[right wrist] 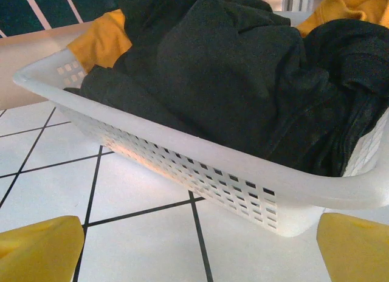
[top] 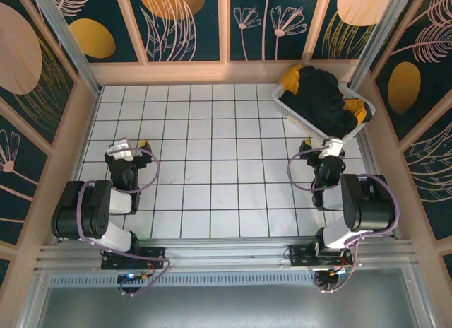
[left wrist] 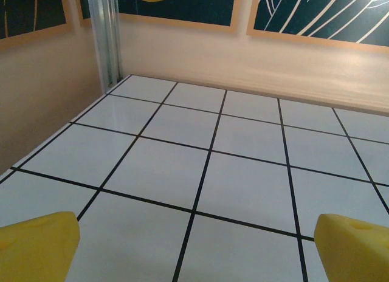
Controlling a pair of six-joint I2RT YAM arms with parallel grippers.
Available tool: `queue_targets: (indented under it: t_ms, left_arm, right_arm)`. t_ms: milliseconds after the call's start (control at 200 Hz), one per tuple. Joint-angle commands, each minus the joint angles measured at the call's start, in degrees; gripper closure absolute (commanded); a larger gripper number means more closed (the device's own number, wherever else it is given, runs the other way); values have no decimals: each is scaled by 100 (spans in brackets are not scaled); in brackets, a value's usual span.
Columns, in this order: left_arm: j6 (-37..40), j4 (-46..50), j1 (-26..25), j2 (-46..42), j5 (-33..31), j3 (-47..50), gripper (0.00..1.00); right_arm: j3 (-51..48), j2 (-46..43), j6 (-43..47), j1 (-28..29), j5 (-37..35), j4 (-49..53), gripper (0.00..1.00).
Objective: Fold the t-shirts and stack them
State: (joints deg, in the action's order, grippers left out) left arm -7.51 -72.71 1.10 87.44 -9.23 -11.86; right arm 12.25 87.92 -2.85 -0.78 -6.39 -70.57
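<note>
left arm (top: 90,213) folded; left tool (left wrist: 196,250) jaws wide apart | right arm (top: 364,204) folded; right tool (right wrist: 200,250) jaws wide apart

From the right wrist I see the mustard-yellow shirt (right wrist: 100,39) only as patches. The black shirt (right wrist: 231,81) buries the rest, and the frame's top edge crops both. The basket (right wrist: 152,131) runs off the right edge. The right fingers (right wrist: 39,248) and left fingers (left wrist: 39,245) are cut at the bottom edge, tips alone showing.
</note>
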Motion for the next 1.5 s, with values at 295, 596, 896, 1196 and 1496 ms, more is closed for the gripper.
queue_targets:
  t_ms: [295, 596, 896, 1196, 1496]
  left_arm:
    - [78, -226, -31, -69, 9, -32, 1]
    - [74, -225, -31, -73, 16, -29, 1]
    - [95, 1370, -155, -1340, -539, -449, 1]
    - [-3140, 6280, -450, -1656, -2429, -3963, 1]
    - [-2852, 7862, -1335, 738, 313, -7205, 1]
  right_arm:
    - [34, 6, 57, -33, 85, -230, 1]
    - [18, 14, 57, -37, 81, -250, 1]
    - [650, -1571, 207, 439, -844, 1473, 1]
    - [5438, -1130, -2801, -366, -243, 7721, 1]
    - [8073, 1218, -2427, -393, -249, 10169, 14]
